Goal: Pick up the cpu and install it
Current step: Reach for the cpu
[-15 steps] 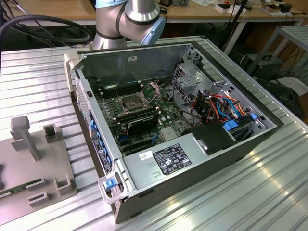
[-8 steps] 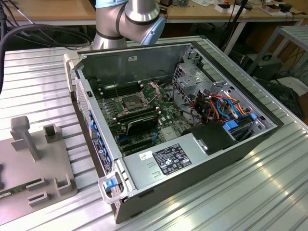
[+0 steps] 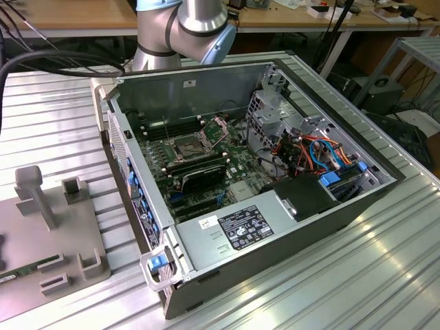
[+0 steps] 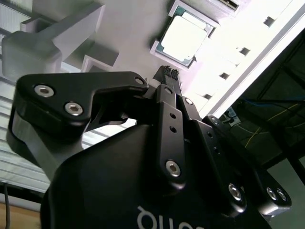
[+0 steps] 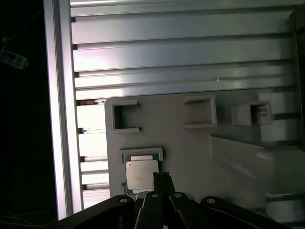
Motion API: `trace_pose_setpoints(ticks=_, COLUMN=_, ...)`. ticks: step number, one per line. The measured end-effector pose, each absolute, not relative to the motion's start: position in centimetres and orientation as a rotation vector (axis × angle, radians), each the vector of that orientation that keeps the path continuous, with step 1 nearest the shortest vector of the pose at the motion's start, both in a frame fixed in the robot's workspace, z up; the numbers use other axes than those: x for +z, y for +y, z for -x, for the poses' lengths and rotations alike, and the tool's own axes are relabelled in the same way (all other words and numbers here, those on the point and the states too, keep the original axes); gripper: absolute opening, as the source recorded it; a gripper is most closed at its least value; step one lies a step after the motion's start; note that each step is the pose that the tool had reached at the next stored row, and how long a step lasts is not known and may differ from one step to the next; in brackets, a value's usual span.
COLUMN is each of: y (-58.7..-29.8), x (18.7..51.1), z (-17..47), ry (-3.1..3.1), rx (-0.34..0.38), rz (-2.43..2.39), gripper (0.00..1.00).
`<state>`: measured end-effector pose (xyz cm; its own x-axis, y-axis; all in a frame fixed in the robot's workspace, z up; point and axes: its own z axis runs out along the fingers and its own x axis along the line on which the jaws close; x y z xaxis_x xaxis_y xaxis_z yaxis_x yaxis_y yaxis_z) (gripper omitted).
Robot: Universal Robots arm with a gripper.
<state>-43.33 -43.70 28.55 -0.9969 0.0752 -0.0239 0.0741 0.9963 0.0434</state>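
The cpu (image 4: 183, 38) (image 5: 141, 174) is a small square chip with a silver-grey top. It lies flat in a shallow holder on the grey fixture plate (image 5: 190, 152) (image 3: 48, 234). In both wrist views my gripper (image 4: 168, 71) (image 5: 162, 176) hovers just beside the chip's edge, above the plate. Its two black fingers are pressed together with nothing between them. In the exterior view the open computer case (image 3: 275, 206) holds the motherboard, and the dark square socket (image 3: 187, 146) has its metal frame raised.
Upright posts and U-shaped holders (image 3: 34, 196) stand on the fixture plate, and a memory stick (image 3: 27, 268) lies in one slot. The ribbed aluminium table (image 3: 344, 289) carries everything. Its edge (image 5: 59, 95) runs close to the cpu's holder. The arm's base (image 3: 179, 31) stands behind the case.
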Motion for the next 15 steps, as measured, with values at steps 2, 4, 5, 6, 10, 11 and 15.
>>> trace_pose_setpoints(ticks=2, y=-43.7, x=28.2, z=43.5, ry=3.113, rx=0.065, rz=-0.117, gripper=0.11)
trace_pose_setpoints(ticks=4, y=-43.7, x=27.9, z=43.7, ry=3.114, rx=0.064, rz=-0.116, gripper=0.11)
trace_pose_setpoints(ticks=5, y=-43.8, x=27.7, z=43.8, ry=3.114, rx=0.063, rz=-0.116, gripper=0.11)
trace_pose_setpoints(ticks=6, y=-43.9, x=27.5, z=43.8, ry=3.114, rx=0.063, rz=-0.117, gripper=0.11)
trace_pose_setpoints(ticks=10, y=-44.3, x=26.8, z=44.2, ry=3.114, rx=0.063, rz=-0.117, gripper=0.11)
trace_pose_setpoints(ticks=11, y=-44.4, x=26.4, z=44.3, ry=3.114, rx=0.063, rz=-0.117, gripper=0.11)
trace_pose_setpoints(ticks=15, y=-44.9, x=25.4, z=44.5, ry=3.114, rx=0.063, rz=-0.117, gripper=0.11)
